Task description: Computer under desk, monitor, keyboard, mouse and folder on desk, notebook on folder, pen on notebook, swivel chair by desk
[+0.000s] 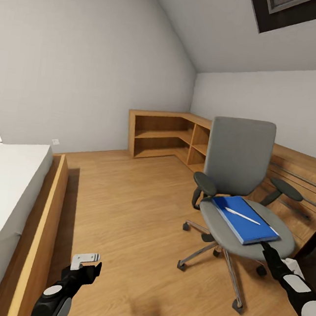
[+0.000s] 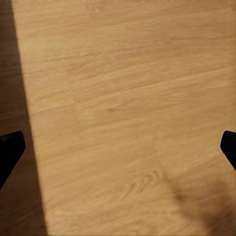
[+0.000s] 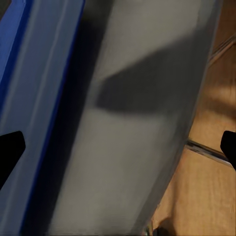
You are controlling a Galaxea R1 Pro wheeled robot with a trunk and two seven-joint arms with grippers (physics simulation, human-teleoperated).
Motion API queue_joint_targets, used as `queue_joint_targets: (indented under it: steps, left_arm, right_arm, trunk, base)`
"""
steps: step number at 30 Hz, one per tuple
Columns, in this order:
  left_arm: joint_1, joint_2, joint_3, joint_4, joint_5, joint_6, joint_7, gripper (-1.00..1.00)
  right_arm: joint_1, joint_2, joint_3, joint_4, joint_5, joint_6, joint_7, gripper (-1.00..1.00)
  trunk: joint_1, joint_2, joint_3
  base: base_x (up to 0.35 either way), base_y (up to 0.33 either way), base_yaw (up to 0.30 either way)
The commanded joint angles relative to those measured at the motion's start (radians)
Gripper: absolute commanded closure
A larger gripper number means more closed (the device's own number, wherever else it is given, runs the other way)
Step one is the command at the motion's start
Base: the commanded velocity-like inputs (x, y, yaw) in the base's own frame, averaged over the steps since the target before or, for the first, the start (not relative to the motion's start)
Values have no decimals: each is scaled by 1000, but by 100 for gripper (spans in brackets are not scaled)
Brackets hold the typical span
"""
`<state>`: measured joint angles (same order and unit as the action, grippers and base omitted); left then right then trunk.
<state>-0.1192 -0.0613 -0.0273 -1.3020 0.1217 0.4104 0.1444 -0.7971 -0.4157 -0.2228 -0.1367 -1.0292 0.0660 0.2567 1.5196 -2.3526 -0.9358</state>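
Early in the job, judging by the layout: blue folder [image 1: 245, 220] lying flat on the seat of the swivel chair [image 1: 236, 182], with the pen [image 1: 242, 216] resting across its cover. Not yet moved to any desk; folder transfer, the stacking and the chair placement all left to do, it seems.

Right gripper [image 1: 267, 248] poised at the chair seat's front edge, just beside the folder's near corner, fingers spread wide with nothing between them; in the right wrist view, folder edge [image 3: 29, 98] and grey seat cushion lying between the parted dark fingertips [image 3: 10, 150]. Left gripper [image 1: 87, 263] hanging low, well apart from the chair, likewise open and empty over bare wooden floor [image 2: 123, 98].

Folder: thin, rigid-looking rectangle, smooth matte cover, paler blue edge along one side. Pen: slim white stick. Chair: soft grey upholstery, rounded black armrests, metal star base on casters. Behind the chair, a light wooden corner shelf unit [image 1: 165, 135].
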Motion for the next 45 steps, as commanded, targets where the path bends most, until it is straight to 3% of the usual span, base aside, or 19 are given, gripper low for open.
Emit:
queue_joint_targets:
  steps: [1,27,34,45]
  left_arm:
    - [0,0,-2,-1,10,4,9,-100]
    - [0,-2,-3,7,10,4,9,-100]
    - [0,0,-39,19,10,4,10,-100]
    - [0,0,-45,29,10,5,11,-100]
  right_arm:
    - [-1,0,-9,1,-2,6,4,-100]
    - [-1,0,-8,0,-2,6,4,-100]
    - [-1,0,-7,0,-2,6,4,-100]
    - [-1,0,-7,0,-2,5,4,-100]
  trunk:
    - [0,0,-1]
    - [0,0,-11]
    - [0,0,-11]
    - [0,0,-11]
  base:
    - [15,0,0]
    - [200,-154,22]
    - [227,-215,0]
    - [21,-20,0]
